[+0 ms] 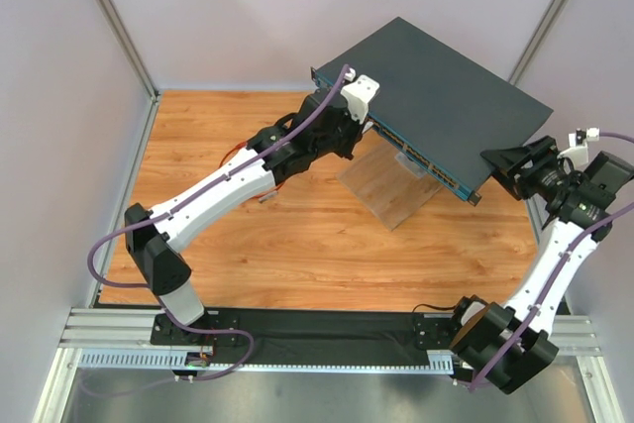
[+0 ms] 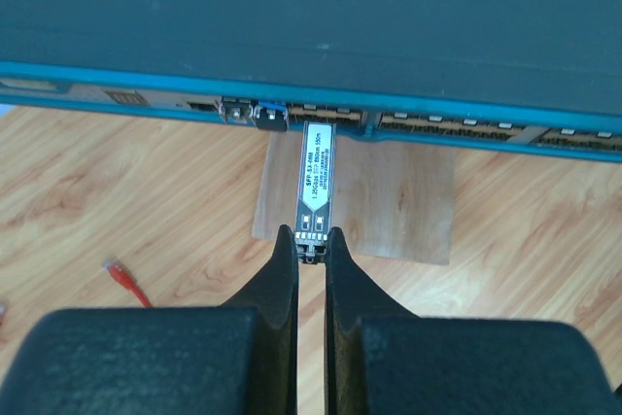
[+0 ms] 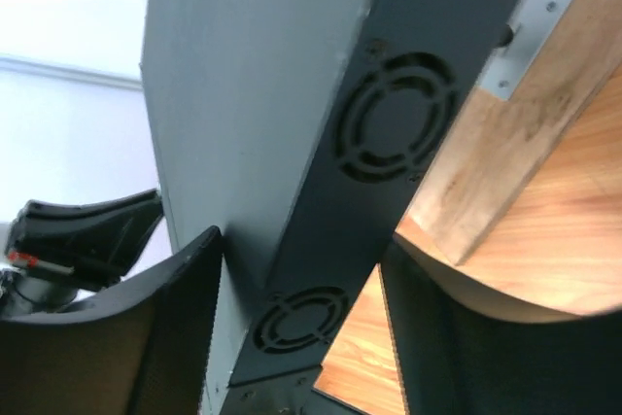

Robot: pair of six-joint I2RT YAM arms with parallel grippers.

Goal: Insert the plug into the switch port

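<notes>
The switch [image 1: 446, 96] is a flat dark box propped at a slant, with its row of ports [image 2: 437, 123] along the blue-edged front. The red plug [image 2: 124, 281] lies loose on the wooden table at lower left in the left wrist view, with no gripper on it. My left gripper [image 2: 311, 237] is shut on the tail of a grey labelled metal module [image 2: 318, 177], and the module's far end meets the port row. My right gripper [image 3: 301, 259] straddles the switch's vented end [image 3: 389, 123]. One finger lies on the top face, while a gap shows at the lower finger.
A wooden block [image 1: 391, 185] holds the switch up. Another module with a blue tab [image 2: 269, 116] sits in a port just left of the held one. A small grey stub [image 1: 265, 199] lies on the table by the left arm. Grey walls enclose the table.
</notes>
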